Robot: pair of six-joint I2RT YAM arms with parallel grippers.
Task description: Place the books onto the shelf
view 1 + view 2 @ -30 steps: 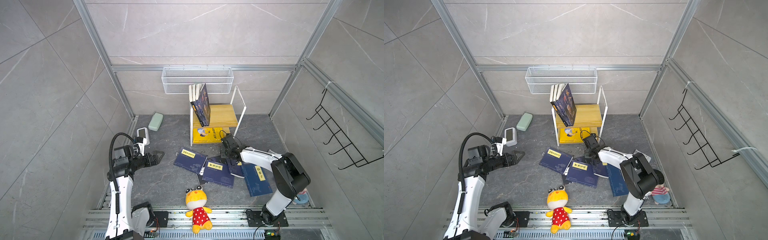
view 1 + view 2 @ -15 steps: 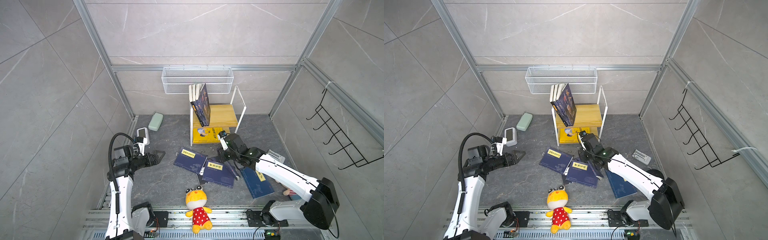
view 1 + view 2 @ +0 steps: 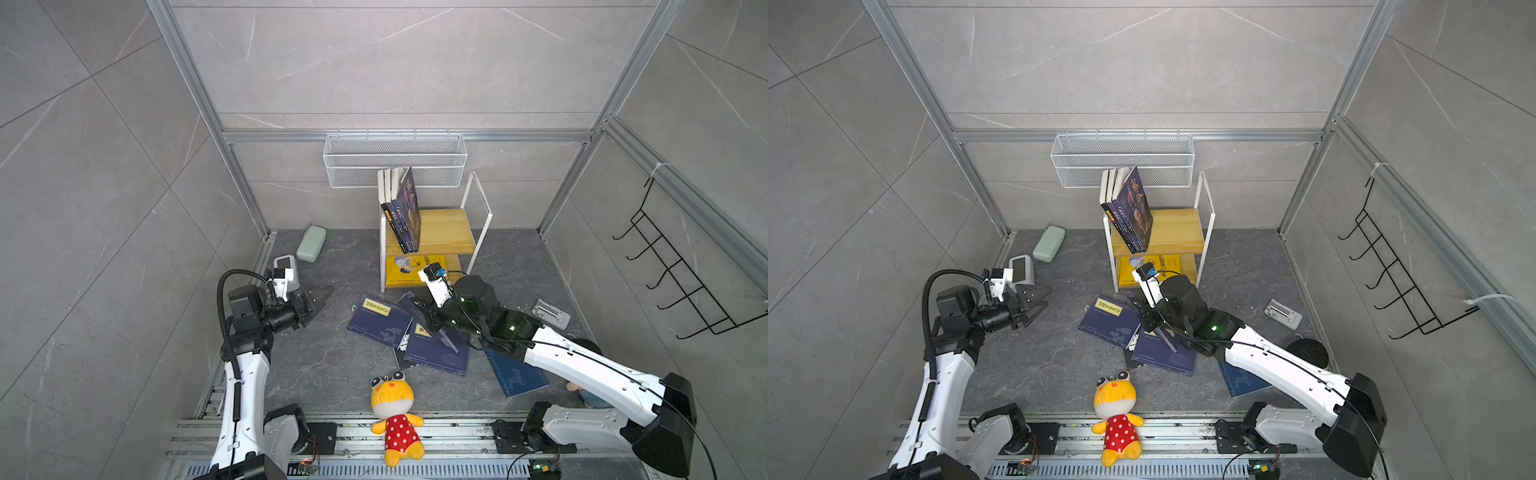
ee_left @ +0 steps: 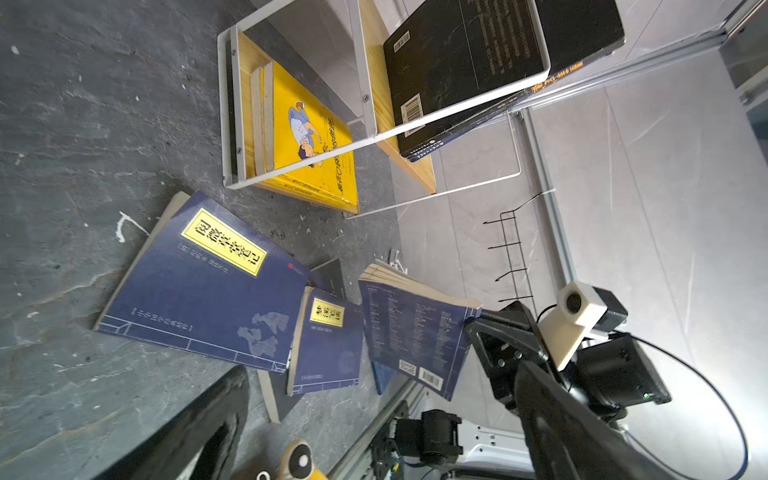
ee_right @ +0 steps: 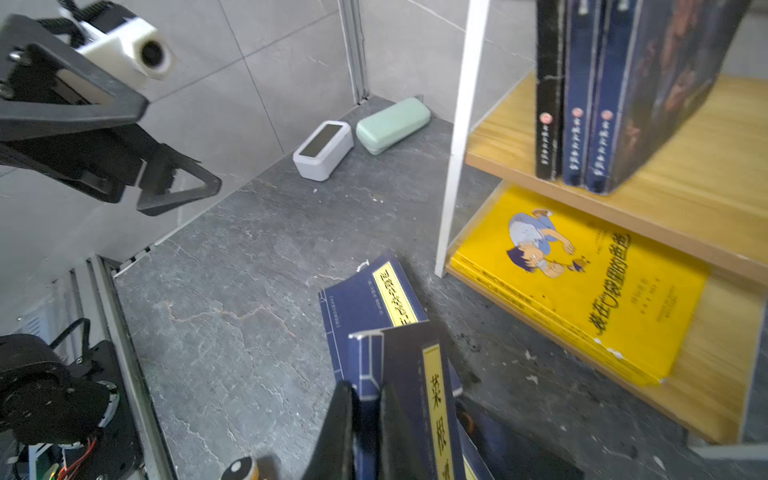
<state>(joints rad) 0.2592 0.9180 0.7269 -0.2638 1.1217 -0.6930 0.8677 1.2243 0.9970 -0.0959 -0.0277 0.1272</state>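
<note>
My right hand (image 3: 430, 321) is clamped on the edge of a navy book (image 4: 411, 332) and holds it tilted above the surface (image 3: 332, 365), just in front of the shelf (image 3: 444, 232). My left hand (image 3: 319, 297) hovers with its jaws wide and nothing between them, well to the left of the shelf. Three dark books (image 3: 405, 212) stand leaning on the shelf's top board, and yellow books (image 3: 409, 268) lie flat on its lower board. More navy books (image 3: 378, 322) lie scattered on the surface in front of the shelf.
</note>
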